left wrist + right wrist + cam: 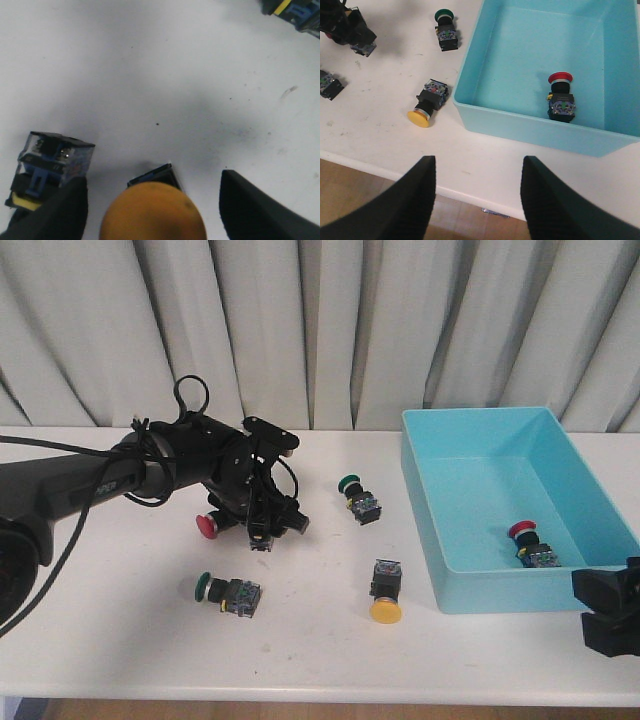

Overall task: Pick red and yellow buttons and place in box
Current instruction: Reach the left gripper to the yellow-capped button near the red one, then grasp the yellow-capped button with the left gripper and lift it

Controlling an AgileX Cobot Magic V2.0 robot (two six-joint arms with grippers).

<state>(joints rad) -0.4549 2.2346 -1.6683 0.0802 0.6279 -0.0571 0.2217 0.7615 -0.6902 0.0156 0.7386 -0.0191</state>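
red button in box, yellow button outside

The box looks like smooth, slightly glossy light-blue plastic, the worktop is matt white and faintly scuffed, and the yellow button cap seems satin plastic, though small.

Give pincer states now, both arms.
Left pincer: open, straddling a button cap, not gripping it.
Right pincer: part shut, empty.
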